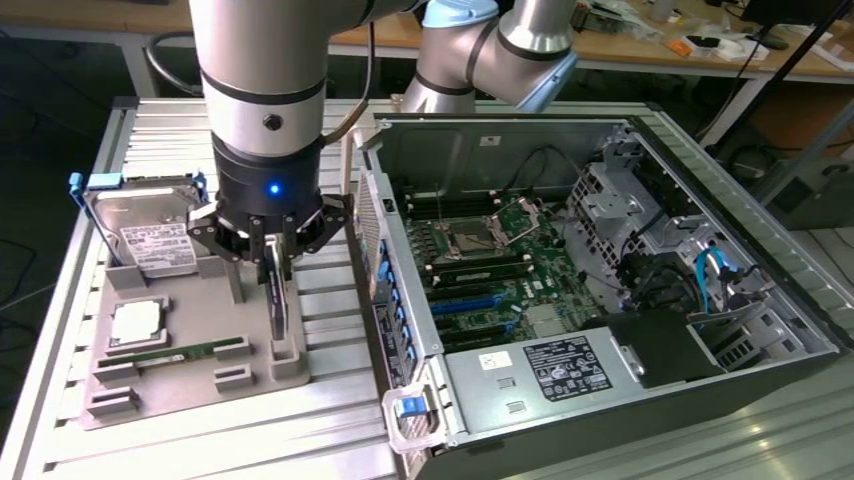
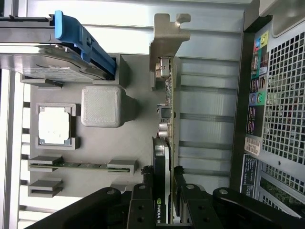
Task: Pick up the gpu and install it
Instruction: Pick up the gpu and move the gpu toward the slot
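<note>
1. Grey plastic holder tray (image 1: 200, 385) on the slatted metal table is below where the task's thing is rn. The thin dark gpu card w/ round black fan and silver end bracket (image 1: 276, 310) is held on its edge above the tray's slotted posts, on the side nearest the case.
2. The black multi-link gripper (image 1: 274, 262) on the silver arm sits right over it, one finger down each face of the card. In the wrist view the fingers (image 2: 143, 205) look pressed onto the gpu (image 2: 162, 162) at the fan end, so it's pinching the card, not spread.
3. Step in hand, imo: the pick-up half. Grip is on, and the card's lower edge looks clear of the posts, so it's lifted out afaict.
4. Install half isn't done. The open black-and-silver tower case (image 1: 481, 150) lies at the exterior view's right of the tray, and its green motherboard's blue slots (image 1: 461, 295) have no card in them.
5. Next move, my guess, calls for carrying the card over to the case. The grip is off-centre and the bracket (image 2: 167, 43) end hangs far out, so it could tip.
6. The silver hard drive w/ white label (image 1: 147, 235) is close by in the tray, apart from the gripper.
</note>
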Tool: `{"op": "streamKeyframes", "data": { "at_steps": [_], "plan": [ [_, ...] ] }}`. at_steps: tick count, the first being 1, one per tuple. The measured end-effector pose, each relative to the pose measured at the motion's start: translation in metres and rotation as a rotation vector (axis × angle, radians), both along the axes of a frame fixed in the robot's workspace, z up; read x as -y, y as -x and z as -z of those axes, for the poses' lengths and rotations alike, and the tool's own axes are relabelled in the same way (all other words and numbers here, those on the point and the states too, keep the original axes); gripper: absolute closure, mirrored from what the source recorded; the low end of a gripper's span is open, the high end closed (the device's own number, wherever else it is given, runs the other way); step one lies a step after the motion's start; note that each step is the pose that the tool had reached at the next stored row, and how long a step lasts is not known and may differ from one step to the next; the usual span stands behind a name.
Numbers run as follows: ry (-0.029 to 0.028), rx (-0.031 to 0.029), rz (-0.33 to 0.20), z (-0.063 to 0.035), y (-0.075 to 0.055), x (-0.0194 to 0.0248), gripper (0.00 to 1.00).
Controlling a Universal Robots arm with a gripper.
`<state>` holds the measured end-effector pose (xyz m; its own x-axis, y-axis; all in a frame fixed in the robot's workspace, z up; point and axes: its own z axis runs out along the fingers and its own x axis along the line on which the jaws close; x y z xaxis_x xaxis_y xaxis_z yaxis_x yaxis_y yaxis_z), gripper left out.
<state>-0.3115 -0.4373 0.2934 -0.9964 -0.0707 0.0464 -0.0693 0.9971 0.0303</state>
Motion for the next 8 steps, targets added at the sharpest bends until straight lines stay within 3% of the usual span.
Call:
{"op": "streamKeyframes", "data": {
  "at_steps": [5, 8],
  "plan": [
    [0.0000, 0.0000, 0.000, 0.0000, 0.0000, 0.0000, 0.73],
    [0.0001, 0.0000, 0.000, -0.0055, 0.0000, 0.0000, 0.73]
  ]
}}
